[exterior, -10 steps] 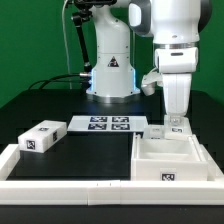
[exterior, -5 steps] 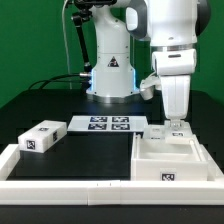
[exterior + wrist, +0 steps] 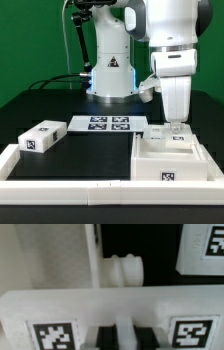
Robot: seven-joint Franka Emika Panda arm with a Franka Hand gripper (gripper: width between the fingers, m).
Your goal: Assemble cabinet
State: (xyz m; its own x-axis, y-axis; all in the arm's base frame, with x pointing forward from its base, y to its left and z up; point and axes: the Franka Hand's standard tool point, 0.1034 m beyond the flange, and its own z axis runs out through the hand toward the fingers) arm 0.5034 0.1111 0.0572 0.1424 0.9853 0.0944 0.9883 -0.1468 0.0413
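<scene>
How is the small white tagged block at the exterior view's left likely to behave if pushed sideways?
The block has flat faces and lies low on the table, so it would probably slide, not roll or tip. It looks like rigid plastic, so it is likely stiff. Pushed off-centre, being oblong, it may swivel.

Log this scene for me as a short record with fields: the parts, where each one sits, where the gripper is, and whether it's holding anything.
cabinet body: open white box at the exterior view's right, tag on its front wall
loose block: tagged white block at the exterior view's left, apart from the body
marker board: flat on the table, farther back between block and body
gripper: low over the body's far edge
grip: holding a small pale piece; the wrist view shows dark fingertips closed on it
</scene>
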